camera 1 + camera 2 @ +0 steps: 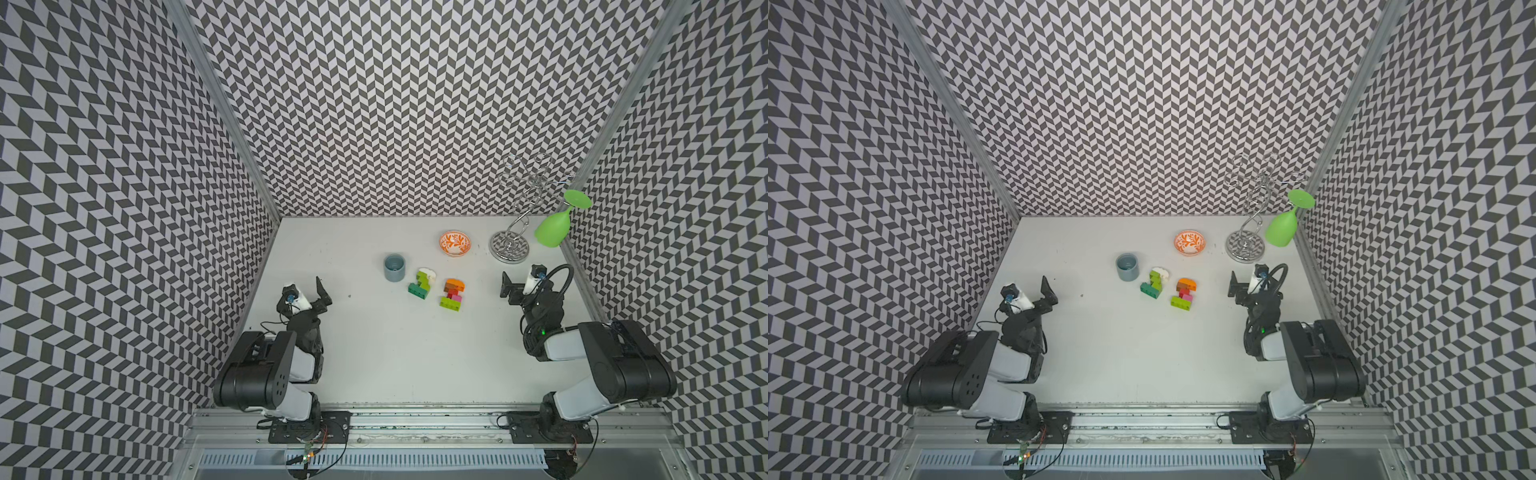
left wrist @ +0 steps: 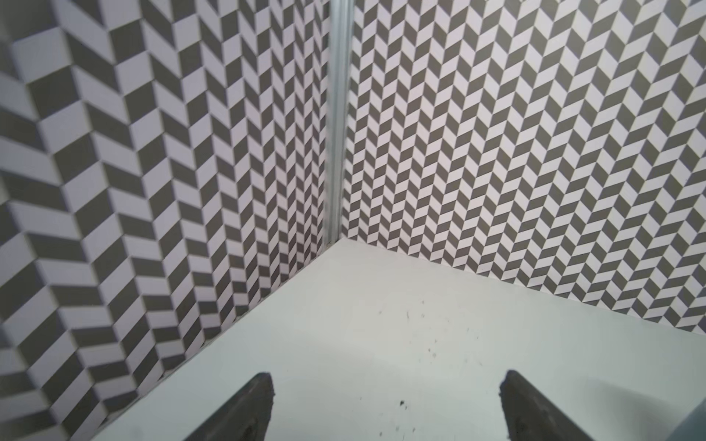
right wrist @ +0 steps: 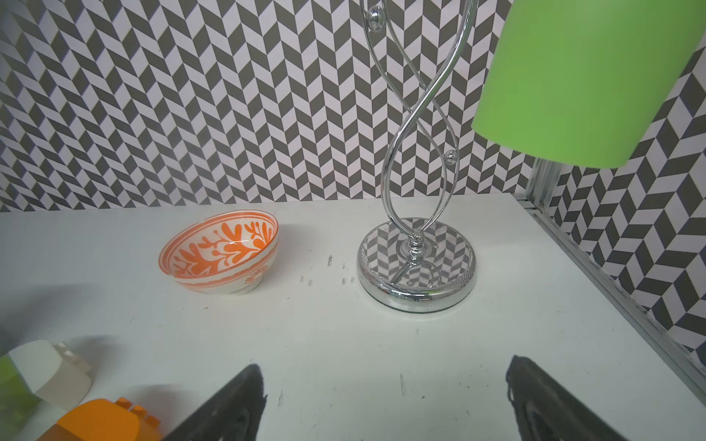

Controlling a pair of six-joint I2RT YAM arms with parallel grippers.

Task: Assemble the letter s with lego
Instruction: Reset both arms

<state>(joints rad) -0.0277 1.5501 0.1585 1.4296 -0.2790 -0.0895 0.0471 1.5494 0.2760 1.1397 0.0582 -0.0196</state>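
Note:
The lego lies in two joined clusters mid-table in both top views. One cluster [image 1: 422,283] is lime green, dark green and white. The other cluster [image 1: 452,294] stacks orange, brown, red, pink and lime green. My left gripper [image 1: 323,295] hangs open well to the left of them, and in the left wrist view it [image 2: 386,382] has only bare table between its fingers. My right gripper [image 1: 508,284] stands open to the right of the bricks, empty [image 3: 385,369]. In the right wrist view the white brick [image 3: 49,366] and the orange brick [image 3: 99,420] show at the edge.
A grey-blue cup [image 1: 394,267] stands just left of the bricks. Behind them sit an orange-patterned bowl [image 1: 455,243] and a chrome glass stand [image 1: 510,246] with a green wine glass [image 1: 555,226] hanging upside down. Patterned walls enclose three sides.

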